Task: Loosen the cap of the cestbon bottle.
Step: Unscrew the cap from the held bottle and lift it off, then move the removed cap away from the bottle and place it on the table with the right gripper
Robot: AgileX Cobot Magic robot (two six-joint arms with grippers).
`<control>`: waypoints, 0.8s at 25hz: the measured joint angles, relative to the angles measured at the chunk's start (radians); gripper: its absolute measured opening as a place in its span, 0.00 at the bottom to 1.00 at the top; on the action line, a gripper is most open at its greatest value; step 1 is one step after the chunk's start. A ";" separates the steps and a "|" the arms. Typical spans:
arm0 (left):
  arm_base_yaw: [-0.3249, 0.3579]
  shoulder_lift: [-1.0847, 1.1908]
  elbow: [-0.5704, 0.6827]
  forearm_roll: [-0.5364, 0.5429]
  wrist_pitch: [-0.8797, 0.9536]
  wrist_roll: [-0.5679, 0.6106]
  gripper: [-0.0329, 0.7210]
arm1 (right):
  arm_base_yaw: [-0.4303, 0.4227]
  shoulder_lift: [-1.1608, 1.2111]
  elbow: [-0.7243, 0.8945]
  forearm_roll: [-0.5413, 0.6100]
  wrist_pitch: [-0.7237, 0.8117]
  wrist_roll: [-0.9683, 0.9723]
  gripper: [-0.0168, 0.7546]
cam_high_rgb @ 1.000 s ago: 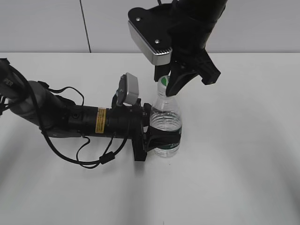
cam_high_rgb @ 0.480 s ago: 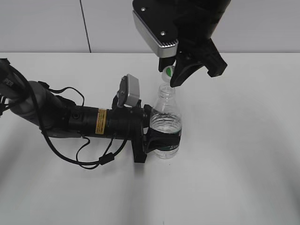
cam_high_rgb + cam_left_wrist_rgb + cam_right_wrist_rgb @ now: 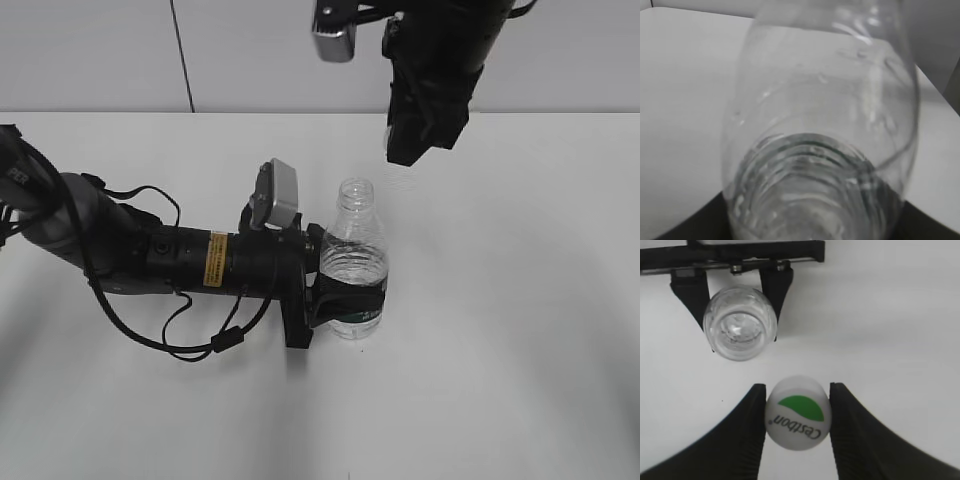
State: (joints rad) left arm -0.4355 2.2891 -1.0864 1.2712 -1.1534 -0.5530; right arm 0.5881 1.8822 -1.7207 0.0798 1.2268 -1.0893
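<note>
The cestbon bottle stands upright on the white table with its neck open and no cap on it. My left gripper is shut on its lower body at the green label. In the left wrist view the clear bottle fills the frame. In the right wrist view the bottle's open mouth shows from above. My right gripper is shut on the white cap with its green half-circle, held high and off to the right of the bottle.
The left arm lies across the white table with its loose black cable at the left. A grey wall rises behind the table.
My right gripper has lifted the cap off the bottle's neck and risen up and to the right. The bottle and my left gripper have stayed put.
</note>
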 joint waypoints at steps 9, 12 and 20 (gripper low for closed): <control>0.000 0.000 0.000 0.002 0.000 0.000 0.53 | -0.263 0.008 0.000 0.145 -0.002 0.371 0.41; 0.000 0.000 0.000 0.002 0.000 0.000 0.53 | -0.363 0.020 0.001 0.147 -0.047 0.547 0.41; 0.000 0.000 0.000 0.002 0.001 0.000 0.53 | -0.504 0.022 0.204 0.134 -0.178 0.752 0.41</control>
State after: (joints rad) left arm -0.4355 2.2891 -1.0864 1.2736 -1.1526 -0.5530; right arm 0.0843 1.9046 -1.5170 0.2143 1.0488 -0.3373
